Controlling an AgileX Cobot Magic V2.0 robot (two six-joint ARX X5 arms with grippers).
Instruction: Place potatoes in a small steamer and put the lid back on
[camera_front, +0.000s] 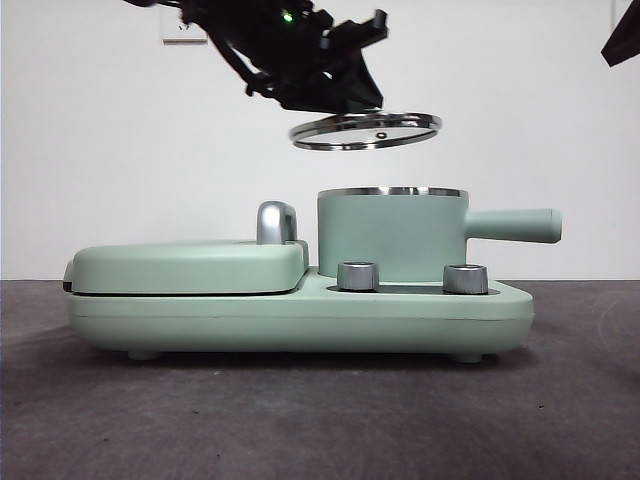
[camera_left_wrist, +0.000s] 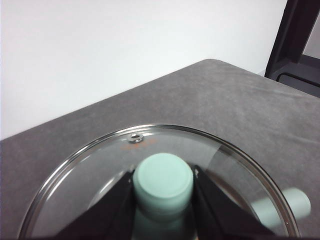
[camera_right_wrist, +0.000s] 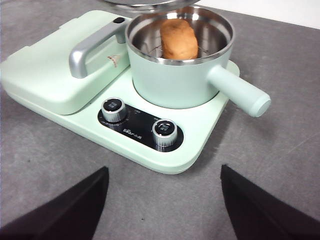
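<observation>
The lid (camera_front: 366, 131) is hanging tilted in clear air above the small steamer (camera_front: 392, 235), an open gap showing between the two steel rims. The left gripper (camera_left_wrist: 163, 192) is clamping its mint knob. Only the right wrist view is showing the potato (camera_right_wrist: 178, 39) sitting inside the pot. The right gripper (camera_right_wrist: 165, 200) is waiting spread open, well back from the appliance base (camera_right_wrist: 165, 150).

mint-green griddle (camera_right_wrist: 55, 70), chrome handle (camera_right_wrist: 90, 47), two knobs (camera_right_wrist: 114, 109), grey table (camera_right_wrist: 280, 165).

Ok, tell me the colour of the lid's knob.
Mint green; the knob shows best in the left wrist view, gripped by the left gripper.
</observation>
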